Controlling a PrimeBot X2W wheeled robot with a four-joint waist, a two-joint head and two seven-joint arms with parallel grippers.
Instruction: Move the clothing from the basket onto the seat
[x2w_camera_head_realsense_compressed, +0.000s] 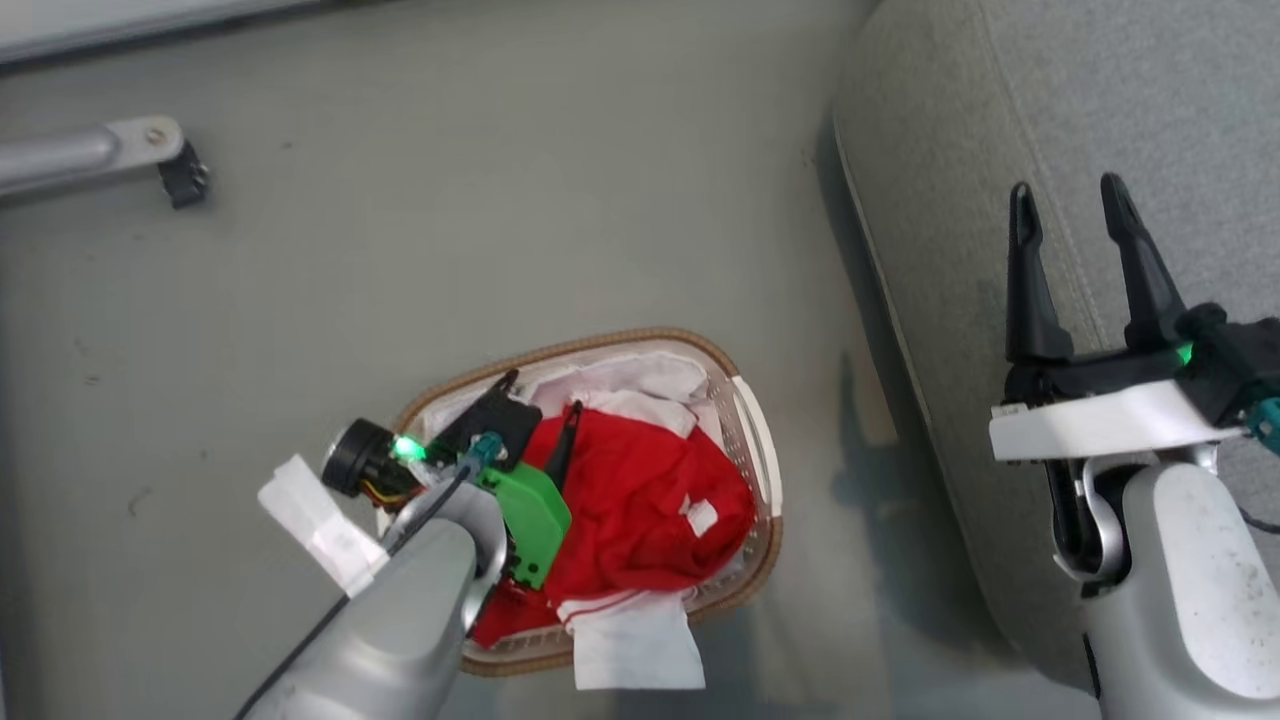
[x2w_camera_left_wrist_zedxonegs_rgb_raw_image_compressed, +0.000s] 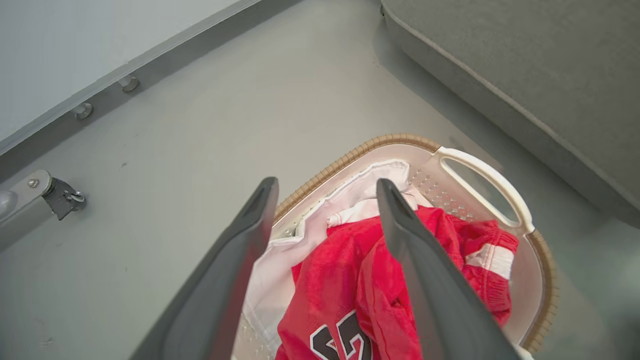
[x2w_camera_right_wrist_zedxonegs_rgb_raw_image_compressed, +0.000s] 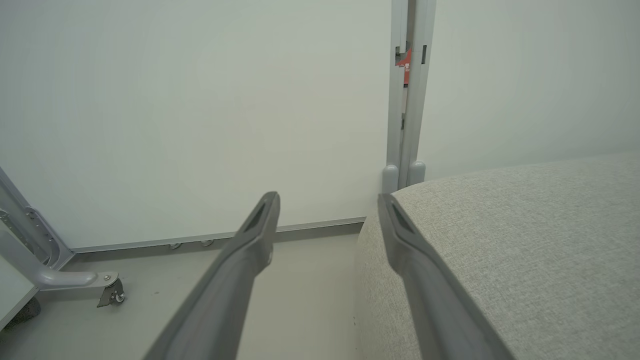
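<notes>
Floor (x2w_camera_head_realsense_compressed: 500, 200): bare grey, carrying both the basket and the seat.
Seat (x2w_camera_head_realsense_compressed: 1050, 120): the large grey cushion stands just beside the basket on the robot's right, with nothing lying on it.
Basket (x2w_camera_head_realsense_compressed: 620, 340): the small oval basket with a brown rim sits on the floor, a white piece of clothing spilling over the near edge.
Clothing (x2w_camera_head_realsense_compressed: 640, 500): the red garment lies bunched inside the basket, its number print facing up in the left wrist view.
Left tool (x2w_camera_left_wrist_zedxonegs_rgb_raw_image_compressed: 327, 185): spread wide and holding nothing, it is still above the basket, one finger over the red fabric and the other near the rim.
Right tool (x2w_camera_head_realsense_compressed: 1068, 190): also spread and empty, it hangs above the seat's edge.
Step in hand: apparently the reach for a first grasp; nothing has been lifted.
Next move: likely for the left tool to sink into the bunch and close on red fabric alone, clear of the white clothing.
</notes>
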